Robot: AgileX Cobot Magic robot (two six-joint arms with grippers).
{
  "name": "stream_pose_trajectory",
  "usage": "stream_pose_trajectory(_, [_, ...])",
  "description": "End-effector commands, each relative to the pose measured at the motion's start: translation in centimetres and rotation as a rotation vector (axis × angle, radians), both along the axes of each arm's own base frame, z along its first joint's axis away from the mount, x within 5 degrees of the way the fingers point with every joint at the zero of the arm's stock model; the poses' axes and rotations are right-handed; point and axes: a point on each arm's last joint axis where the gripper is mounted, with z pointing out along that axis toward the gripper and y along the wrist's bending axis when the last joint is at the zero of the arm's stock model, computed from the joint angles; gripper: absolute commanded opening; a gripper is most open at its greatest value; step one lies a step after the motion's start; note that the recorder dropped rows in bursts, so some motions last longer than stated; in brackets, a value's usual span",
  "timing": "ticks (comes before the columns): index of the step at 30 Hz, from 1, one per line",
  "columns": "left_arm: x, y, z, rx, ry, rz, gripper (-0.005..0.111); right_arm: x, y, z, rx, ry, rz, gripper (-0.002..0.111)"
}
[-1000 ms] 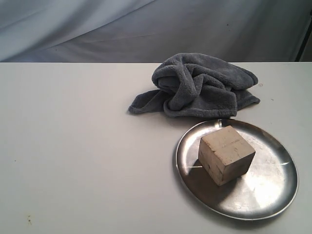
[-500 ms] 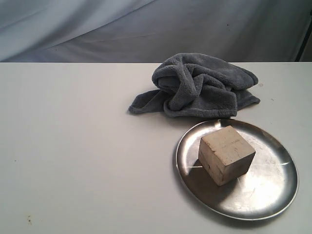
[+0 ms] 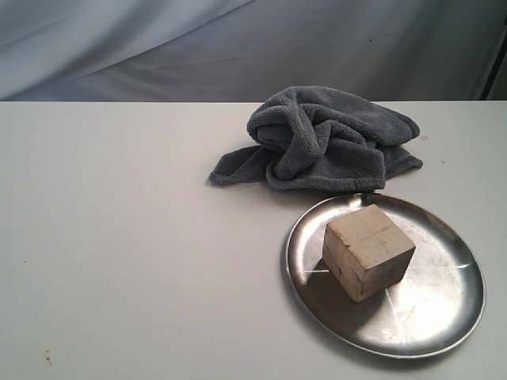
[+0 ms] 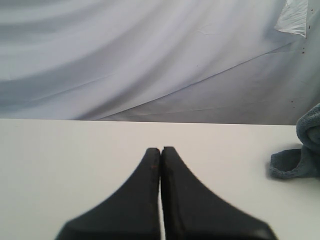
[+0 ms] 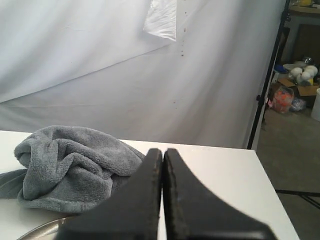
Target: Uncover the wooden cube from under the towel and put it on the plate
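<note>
The pale wooden cube point(image 3: 367, 250) rests uncovered on the round silver plate point(image 3: 444, 309) at the front right of the white table. Just behind the plate, the dark grey towel point(image 3: 325, 139) lies crumpled in a heap, off the cube. Neither arm shows in the exterior view. My left gripper point(image 4: 161, 149) is shut and holds nothing; it sits low over bare table, with a corner of the towel point(image 4: 299, 157) far off to its side. My right gripper point(image 5: 162, 150) is shut and empty too, with the towel point(image 5: 70, 167) and a sliver of the plate's rim point(image 5: 42, 229) beyond it.
A pale cloth backdrop point(image 3: 238, 47) hangs behind the table. The table's edge point(image 5: 265, 175) shows in the right wrist view, with a dark stand pole point(image 5: 267, 75) and boxes of clutter point(image 5: 295, 85) on the floor past it.
</note>
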Motion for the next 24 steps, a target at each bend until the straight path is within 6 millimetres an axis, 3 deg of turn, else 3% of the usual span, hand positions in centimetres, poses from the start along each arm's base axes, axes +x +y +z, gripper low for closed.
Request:
stream_pose_trajectory(1, [0.0, 0.0, -0.1, 0.0, 0.001, -0.001, 0.001, -2.0, 0.0, -1.2, 0.004, -0.081, -0.005, 0.0])
stream_pose_trajectory(6, [0.0, 0.0, -0.1, 0.0, 0.001, -0.001, 0.001, -3.7, 0.0, -3.0, 0.097, -0.107, -0.019, 0.0])
stream_pose_trajectory(14, [0.0, 0.0, -0.1, -0.002, 0.001, -0.001, 0.001, -4.8, 0.1, -5.1, 0.12, -0.073, -0.008, 0.0])
stream_pose_trajectory(24, [0.0, 0.0, -0.1, 0.0, 0.001, -0.001, 0.001, -4.9, 0.3, -5.6, 0.13, -0.027, 0.082, 0.0])
